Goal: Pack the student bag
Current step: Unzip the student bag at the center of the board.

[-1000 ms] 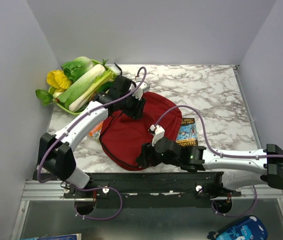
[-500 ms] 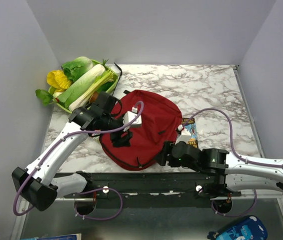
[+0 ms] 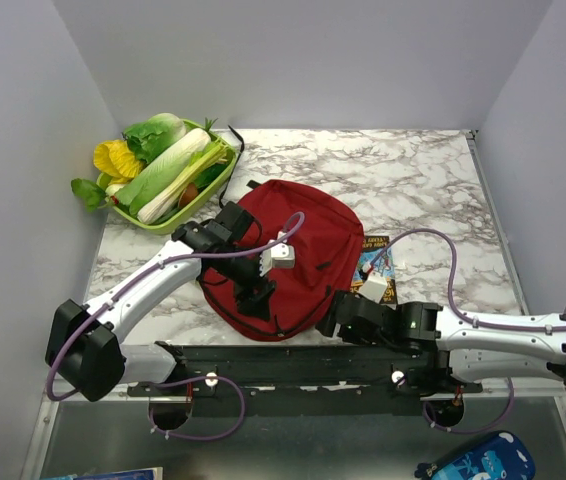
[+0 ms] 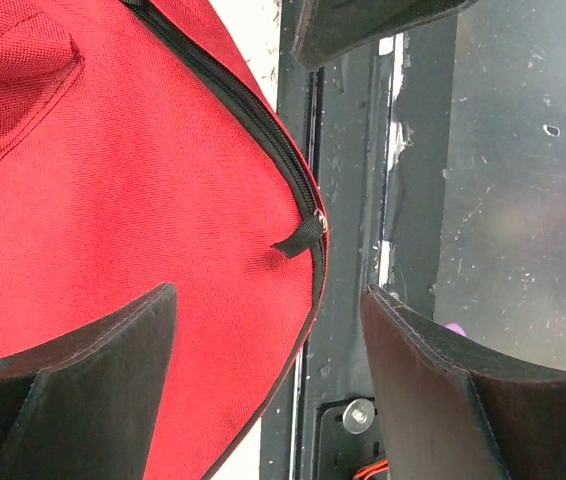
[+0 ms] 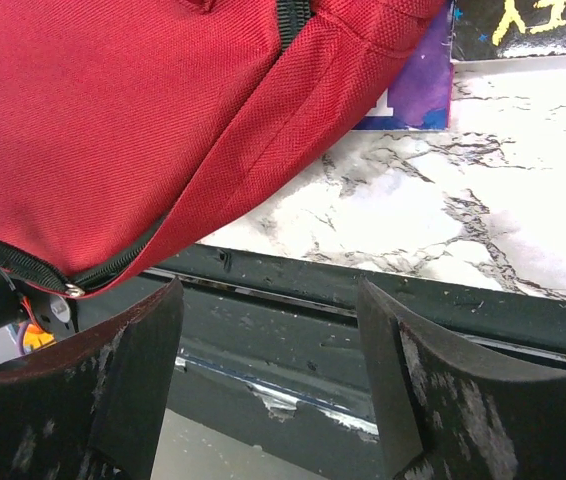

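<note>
The dark-red student bag (image 3: 298, 240) lies flat in the middle of the marble table, its near edge over the black rail. My left gripper (image 3: 256, 303) is open and empty over the bag's near-left edge. In the left wrist view the bag (image 4: 113, 200) fills the left side, and its black zipper pull (image 4: 298, 238) lies just ahead of my open left gripper (image 4: 268, 340). My right gripper (image 3: 333, 324) is open and empty at the bag's near-right edge. In the right wrist view my right gripper (image 5: 268, 340) hangs over the rail, below the bag (image 5: 143, 110) and a zipper end (image 5: 33, 268).
A book (image 3: 375, 266) lies partly under the bag's right side; it also shows in the right wrist view (image 5: 418, 85). A green basket of vegetables (image 3: 163, 170) stands at the back left. The black rail (image 3: 303, 355) runs along the near table edge. A blue case (image 3: 483, 460) lies below the table.
My left gripper has moved from the bag's far side across it to its near-left edge. My right gripper has shifted right along the bag's near edge.
</note>
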Robot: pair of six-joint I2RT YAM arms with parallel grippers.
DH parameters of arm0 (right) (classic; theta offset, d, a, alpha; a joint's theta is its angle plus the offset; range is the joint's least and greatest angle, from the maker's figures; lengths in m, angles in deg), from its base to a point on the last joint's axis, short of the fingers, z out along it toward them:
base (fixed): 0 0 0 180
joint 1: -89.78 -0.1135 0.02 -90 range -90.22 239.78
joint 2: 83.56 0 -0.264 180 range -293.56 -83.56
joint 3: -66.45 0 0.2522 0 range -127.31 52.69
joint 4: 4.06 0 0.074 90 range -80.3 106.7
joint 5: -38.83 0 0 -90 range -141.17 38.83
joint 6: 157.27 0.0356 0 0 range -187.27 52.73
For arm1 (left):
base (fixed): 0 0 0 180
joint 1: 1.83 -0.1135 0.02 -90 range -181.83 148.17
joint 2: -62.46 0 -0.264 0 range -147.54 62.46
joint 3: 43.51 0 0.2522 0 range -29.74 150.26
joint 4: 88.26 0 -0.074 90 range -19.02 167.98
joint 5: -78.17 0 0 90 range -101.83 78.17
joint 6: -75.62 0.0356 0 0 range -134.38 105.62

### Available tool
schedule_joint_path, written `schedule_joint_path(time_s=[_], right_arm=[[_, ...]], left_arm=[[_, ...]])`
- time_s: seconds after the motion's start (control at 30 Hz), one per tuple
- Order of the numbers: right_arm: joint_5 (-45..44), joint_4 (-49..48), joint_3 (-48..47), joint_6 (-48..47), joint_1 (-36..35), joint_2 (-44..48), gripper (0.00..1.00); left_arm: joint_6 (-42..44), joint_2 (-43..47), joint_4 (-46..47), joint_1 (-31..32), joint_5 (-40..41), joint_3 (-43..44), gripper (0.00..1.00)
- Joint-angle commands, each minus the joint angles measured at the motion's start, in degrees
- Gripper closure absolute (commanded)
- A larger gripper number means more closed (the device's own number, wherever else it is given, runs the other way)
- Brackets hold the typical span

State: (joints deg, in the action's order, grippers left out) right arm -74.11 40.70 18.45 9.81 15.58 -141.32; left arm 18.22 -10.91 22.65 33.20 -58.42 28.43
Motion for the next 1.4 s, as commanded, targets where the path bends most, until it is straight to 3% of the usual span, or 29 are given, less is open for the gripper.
schedule_joint_path(time_s=[0.0,0.6,0.87,1.1,1.37], right_arm=[[-2.5,-3.8,1.5,2.6,-0.2,0.1,0.23],[-2.5,-6.5,-0.9,0.4,0.9,-3.9,0.25],[-2.8,-6.6,-0.7,-0.2,1.8,-3.2,0.27],[-3.1,-6.7,-0.7,-0.7,2.4,-2.8,0.28],[-2.9,-6.9,-0.4,-0.8,2.5,-2.7,0.3]], left_arm=[[-3.2,-0.6,4.8,0.5,-6.3,-2.2,0.19],[-8.2,-8.6,8.0,6.4,-1.8,-1.2,0.24],[-6.1,-9.7,5.5,7.7,2.6,0.1,0.44],[-4.7,-8.4,4.4,7.9,4.9,-0.3,0.52],[-6.0,-8.7,6.2,9.4,4.5,-0.2,0.69]])
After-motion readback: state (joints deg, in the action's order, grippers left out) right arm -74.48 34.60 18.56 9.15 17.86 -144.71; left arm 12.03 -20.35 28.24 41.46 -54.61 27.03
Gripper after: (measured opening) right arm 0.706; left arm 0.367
